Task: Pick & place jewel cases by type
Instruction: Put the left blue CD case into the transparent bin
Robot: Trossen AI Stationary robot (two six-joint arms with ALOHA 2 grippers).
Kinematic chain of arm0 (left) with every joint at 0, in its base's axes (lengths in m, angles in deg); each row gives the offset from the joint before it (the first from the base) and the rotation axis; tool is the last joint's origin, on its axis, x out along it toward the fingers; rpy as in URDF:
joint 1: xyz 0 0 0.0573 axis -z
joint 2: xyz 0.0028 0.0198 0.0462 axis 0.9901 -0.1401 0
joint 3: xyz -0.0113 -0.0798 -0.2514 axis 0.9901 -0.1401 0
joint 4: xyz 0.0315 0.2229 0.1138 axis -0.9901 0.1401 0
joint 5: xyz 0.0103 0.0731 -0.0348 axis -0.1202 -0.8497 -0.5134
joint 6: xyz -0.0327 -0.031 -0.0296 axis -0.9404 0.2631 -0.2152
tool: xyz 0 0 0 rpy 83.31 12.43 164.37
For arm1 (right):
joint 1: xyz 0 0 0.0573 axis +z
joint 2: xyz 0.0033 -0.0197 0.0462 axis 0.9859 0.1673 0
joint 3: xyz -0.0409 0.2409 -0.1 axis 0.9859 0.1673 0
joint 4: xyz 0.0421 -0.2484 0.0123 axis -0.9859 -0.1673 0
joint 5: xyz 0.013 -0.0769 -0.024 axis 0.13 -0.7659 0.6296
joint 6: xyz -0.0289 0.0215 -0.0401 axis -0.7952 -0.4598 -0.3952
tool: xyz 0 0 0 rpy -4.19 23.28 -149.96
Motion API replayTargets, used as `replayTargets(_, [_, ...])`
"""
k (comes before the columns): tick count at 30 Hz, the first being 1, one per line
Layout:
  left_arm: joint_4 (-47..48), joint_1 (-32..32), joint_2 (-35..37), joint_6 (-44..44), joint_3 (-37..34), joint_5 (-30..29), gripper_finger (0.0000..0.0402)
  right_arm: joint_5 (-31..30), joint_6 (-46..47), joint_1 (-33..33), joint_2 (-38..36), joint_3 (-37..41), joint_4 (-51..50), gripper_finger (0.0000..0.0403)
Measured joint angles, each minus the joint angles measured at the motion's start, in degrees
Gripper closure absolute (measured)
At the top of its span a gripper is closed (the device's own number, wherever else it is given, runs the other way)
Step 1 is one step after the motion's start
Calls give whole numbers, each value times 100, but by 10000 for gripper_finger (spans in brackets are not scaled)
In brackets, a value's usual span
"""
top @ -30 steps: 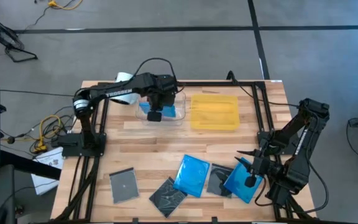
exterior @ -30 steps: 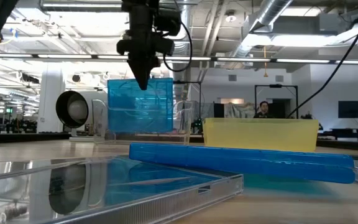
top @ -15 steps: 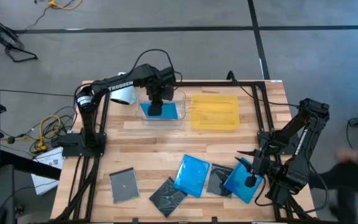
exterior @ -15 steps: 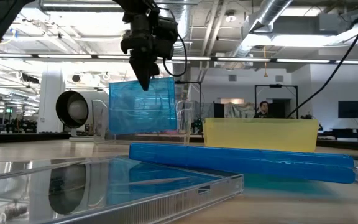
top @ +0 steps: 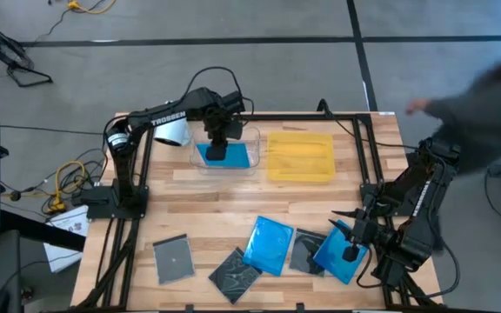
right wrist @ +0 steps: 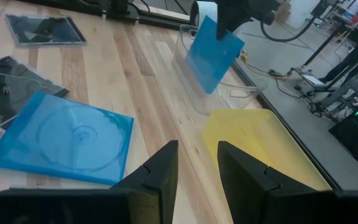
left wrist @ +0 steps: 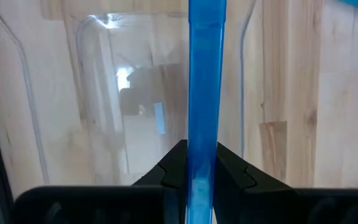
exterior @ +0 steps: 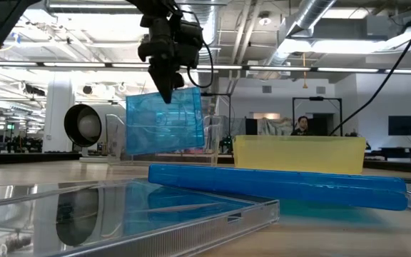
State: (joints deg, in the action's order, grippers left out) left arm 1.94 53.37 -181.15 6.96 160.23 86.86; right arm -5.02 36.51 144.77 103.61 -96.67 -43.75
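My left gripper [top: 218, 143] is shut on a bright blue jewel case [exterior: 164, 121] that hangs on edge in the clear tray [top: 252, 141] at the far side. I cannot tell whether its lower edge touches the tray floor. Two more blue cases [top: 270, 245] [top: 336, 256] lie near the front, with three grey-clear cases [top: 172, 258] [top: 236, 272] [top: 303, 252] beside them. My right gripper [right wrist: 197, 165] stands open above the right-hand blue case, with nothing between its fingers. My left gripper pinches the blue case at its upper edge [left wrist: 202, 140] between its two fingers [left wrist: 173, 171], one on each flat face. The fingers come from above, pointing steeply down. The case hangs below them, a little tilted, its lower part between the tray's walls [right wrist: 194, 81].
The flat yellow tray [top: 300, 156] sits just right of the clear tray. A white roll [top: 174, 130] lies at the far left. A blurred person [top: 485, 96] reaches in past the table's far right corner, and another stands in the room behind [exterior: 302, 125].
My left gripper has shifted a little toward the table's far edge and tipped, still shut; the blue case has tilted with it over the clear tray, then both kept still. A person has come into the high view at the right.
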Motion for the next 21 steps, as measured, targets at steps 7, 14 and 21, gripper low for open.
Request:
replayTargets(7, [-35, 27, 0, 6, -2, -160, 365, 0, 0, 0, 0, 0, 2, 296])
replayTargets(14, [-50, 37, 0, 47, -2, -121, 365, 4, 1, 0, 0, 0, 2, 296])
replayTargets(21, [46, 50, -259, 120, -15, -321, 365, 8, 2, 0, 2, 2, 16, 296])
